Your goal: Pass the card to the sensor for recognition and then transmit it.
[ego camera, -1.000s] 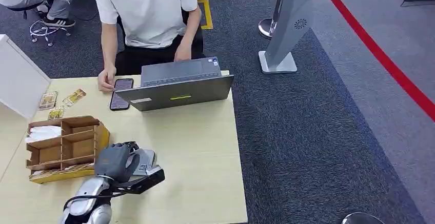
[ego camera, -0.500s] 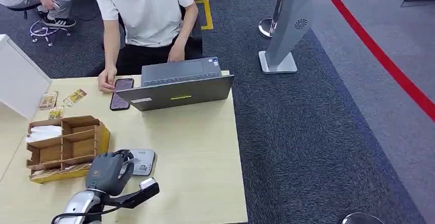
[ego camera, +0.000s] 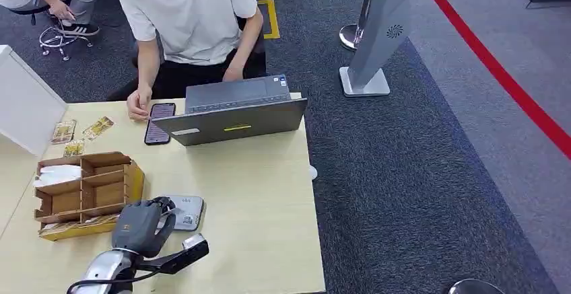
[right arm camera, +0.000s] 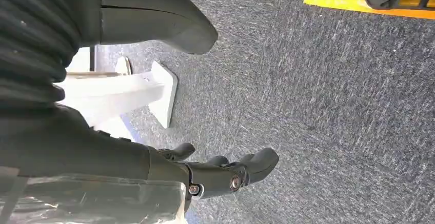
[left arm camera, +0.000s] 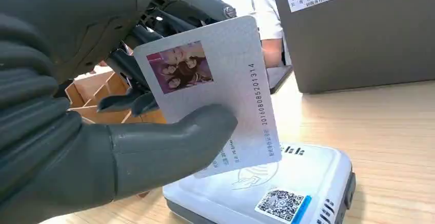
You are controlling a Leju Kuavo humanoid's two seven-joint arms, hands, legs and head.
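Left hand (left arm camera: 102,131) holds card (left arm camera: 215,90) tilted just above sensor (left arm camera: 272,193)

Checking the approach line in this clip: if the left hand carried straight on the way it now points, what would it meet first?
Most likely the card reader on the table: the left hand holds the card tilted just above its top, so the card's lower edge would probably touch first, though the gap is hard to judge.

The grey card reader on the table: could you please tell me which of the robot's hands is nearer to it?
Left. The left hand holds the white photo card just above the grey card reader; the right hand hangs over carpet.
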